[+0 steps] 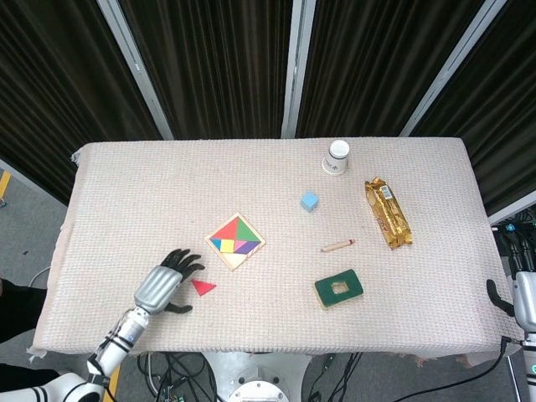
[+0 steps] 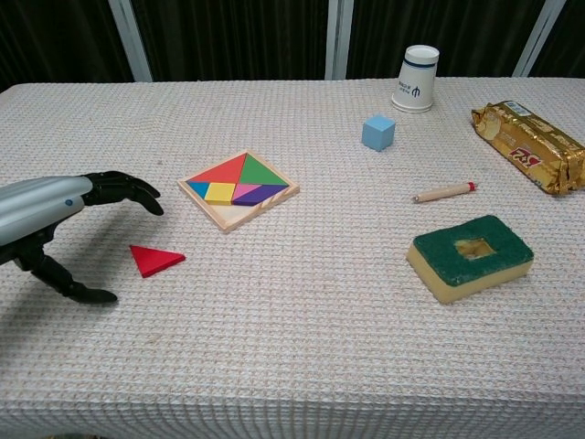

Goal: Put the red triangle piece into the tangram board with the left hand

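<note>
The red triangle (image 2: 155, 261) lies flat on the table cloth (image 2: 302, 338), near the tangram board (image 2: 239, 190) but apart from it, just beside the left hand (image 2: 69, 219), whose spread, empty fingers arch beside it without touching.

The left hand (image 1: 167, 283), fingers spread, hovers just left of the red triangle piece (image 1: 202, 287), near the tangram board (image 1: 234, 241).

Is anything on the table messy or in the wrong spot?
Only one thing: the red triangle piece lies loose on the cloth, apart from the tangram board, whose near corner shows bare wood. The left hand is open beside it, not touching it. The paper cup stands upside down, and nothing looks spilled or broken.
</note>
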